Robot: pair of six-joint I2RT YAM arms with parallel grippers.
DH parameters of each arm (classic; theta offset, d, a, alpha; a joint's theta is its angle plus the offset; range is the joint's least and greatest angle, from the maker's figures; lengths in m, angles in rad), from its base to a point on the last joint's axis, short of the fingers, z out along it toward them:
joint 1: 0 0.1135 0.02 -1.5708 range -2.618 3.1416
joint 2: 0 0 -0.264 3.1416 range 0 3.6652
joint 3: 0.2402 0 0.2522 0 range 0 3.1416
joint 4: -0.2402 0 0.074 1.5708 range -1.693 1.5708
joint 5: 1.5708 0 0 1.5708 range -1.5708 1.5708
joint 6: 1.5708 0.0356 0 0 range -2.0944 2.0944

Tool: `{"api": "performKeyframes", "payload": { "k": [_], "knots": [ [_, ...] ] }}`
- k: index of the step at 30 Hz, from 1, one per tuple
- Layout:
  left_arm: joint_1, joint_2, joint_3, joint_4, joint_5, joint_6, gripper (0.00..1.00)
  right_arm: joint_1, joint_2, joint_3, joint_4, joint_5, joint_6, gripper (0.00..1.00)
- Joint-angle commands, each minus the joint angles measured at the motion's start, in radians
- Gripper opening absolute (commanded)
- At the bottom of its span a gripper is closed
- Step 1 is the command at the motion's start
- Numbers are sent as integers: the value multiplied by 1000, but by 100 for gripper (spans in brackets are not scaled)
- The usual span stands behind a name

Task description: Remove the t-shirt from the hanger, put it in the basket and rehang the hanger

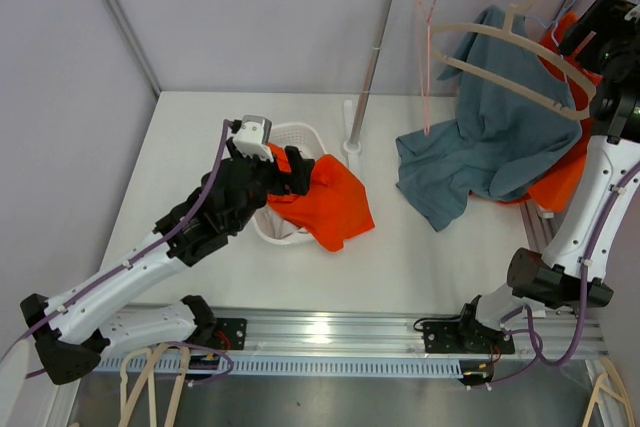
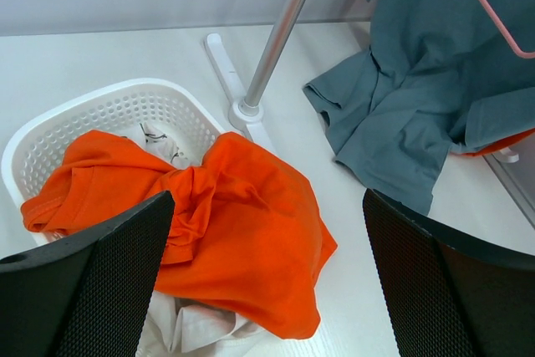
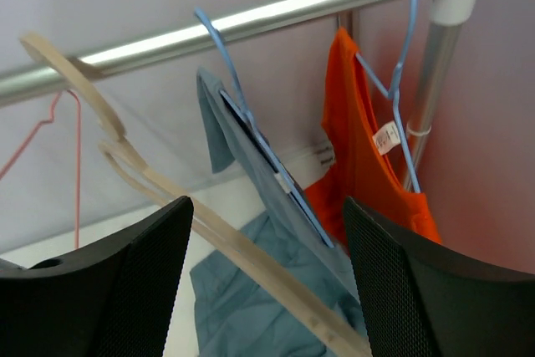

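A teal t-shirt point(image 1: 500, 132) hangs by one shoulder from a blue hanger point(image 3: 251, 135) on the rail point(image 3: 251, 18), and its lower part lies on the table. Behind it an orange t-shirt point(image 3: 359, 169) hangs on a second blue hanger point(image 3: 401, 64). My right gripper point(image 1: 598, 32) is open and empty up by the rail, and both fingers frame the teal t-shirt point(image 3: 251, 307) in the right wrist view point(image 3: 267, 215). My left gripper point(image 1: 300, 172) is open and empty above another orange t-shirt point(image 2: 242, 240) that drapes over the white basket point(image 2: 125, 88).
An empty beige hanger point(image 1: 510, 37) and a thin pink hanger point(image 1: 430, 37) hang on the rail. The rack's pole point(image 1: 368, 67) stands on its foot point(image 2: 242, 110) beside the basket point(image 1: 290, 132). White cloth point(image 2: 192, 328) lies under the orange t-shirt. The right wall is close.
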Motion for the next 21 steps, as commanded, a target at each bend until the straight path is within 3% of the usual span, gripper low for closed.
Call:
{"api": "performKeyframes", "payload": {
  "k": [1, 5, 12, 16, 18, 20, 21],
  "knots": [
    [-12, -12, -3, 44, -2, 21, 99, -3, 24, -21, -26, -8, -19, 77],
    [-13, -12, -9, 50, 7, 22, 99, -9, 46, -28, -5, -13, -33, 74],
    [-13, 5, -21, 64, 16, 16, 100, 18, 93, 11, 55, -253, -34, 73],
    [-13, 9, -31, 70, 16, 19, 99, 106, 122, 11, 113, -189, -80, 72],
    [-15, 11, -29, 69, 16, 24, 100, 124, 136, 7, 147, -185, -77, 60],
    [-13, 12, -29, 69, 13, 27, 100, 149, 161, 2, 167, -185, -68, 43],
    [-15, 11, -31, 67, 12, 28, 99, 157, 170, 7, 178, -174, -67, 40]
  ]
}}
